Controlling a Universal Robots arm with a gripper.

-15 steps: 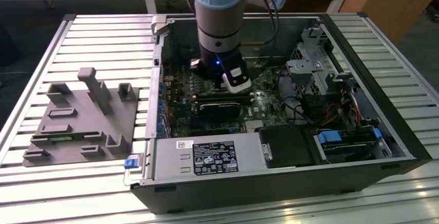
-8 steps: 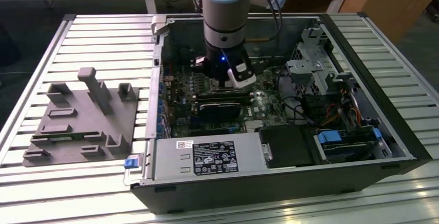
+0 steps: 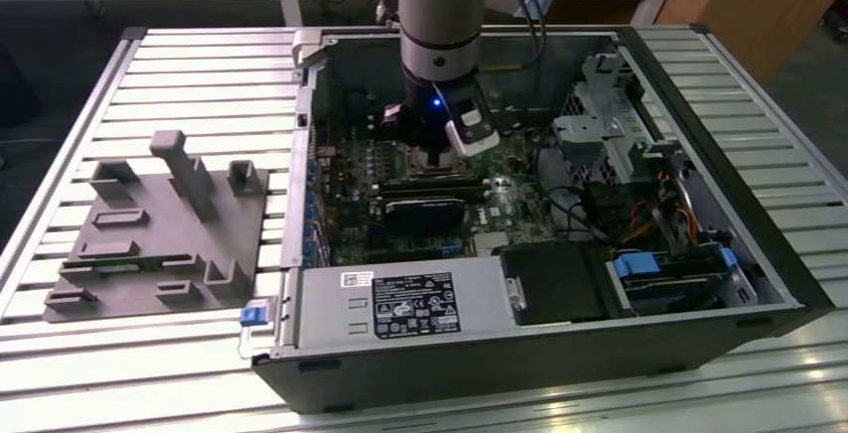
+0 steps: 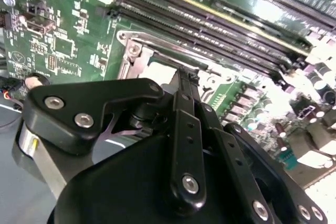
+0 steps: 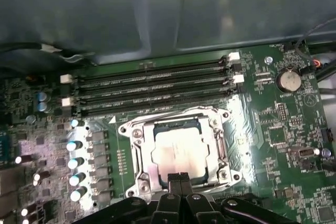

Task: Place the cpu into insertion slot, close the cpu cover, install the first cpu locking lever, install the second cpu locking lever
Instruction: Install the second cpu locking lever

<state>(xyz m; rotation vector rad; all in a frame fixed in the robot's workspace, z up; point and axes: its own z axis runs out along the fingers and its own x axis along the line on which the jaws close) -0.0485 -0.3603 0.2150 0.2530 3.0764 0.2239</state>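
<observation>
- My black fingers (image 5: 179,179) are pressed together with nothing between them, their tips at the near edge of the silvery-ringed square insertion slot (image 5: 137,145) on the green motherboard (image 5: 273,129).
- The small flat square cpu with a pale grey metal top (image 5: 176,148) already lies in that slot, with the thin silvery square frame of the cpu cover (image 5: 219,142) lying flat around it in the first wrist view.
- In the exterior view my fingers (image 3: 431,160) reach down into the open black computer case (image 3: 530,354) on the slatted metal surface (image 3: 186,66).
- I judge the cpu light, rigid and fragile underneath, best held by its edges; the cover is thin, stiff sheet metal.
- A white label sits on the grey power supply box (image 3: 397,304); its print is too small for me to read.
</observation>
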